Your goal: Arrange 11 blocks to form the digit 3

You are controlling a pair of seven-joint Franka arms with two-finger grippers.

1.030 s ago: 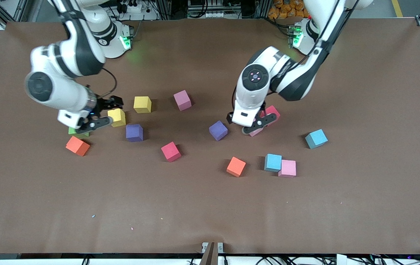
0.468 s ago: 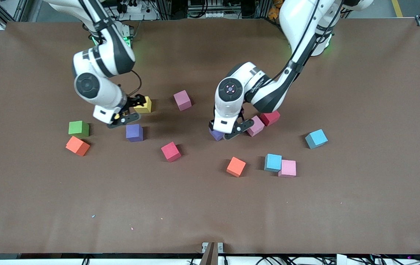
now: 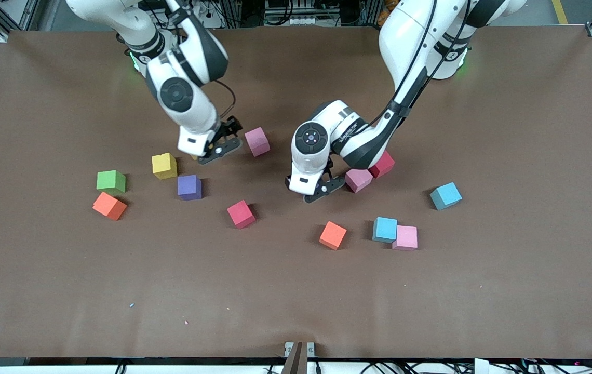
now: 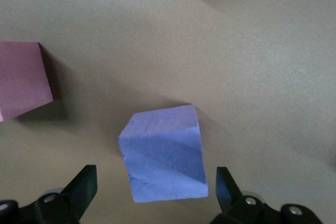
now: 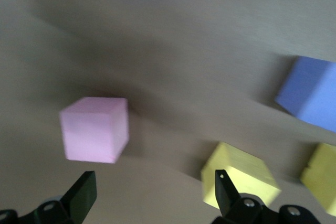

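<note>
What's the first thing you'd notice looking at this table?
Two big white robot arms bend down over a brown table strewn with bright foam blocks. The left claw hangs open over a purple block in the middle of the table. The right claw hangs open by a pink block, with a yellow block under it.

open table (image 3: 296, 301) near camera, cubes (image 3: 241, 213) crowding middle
</note>
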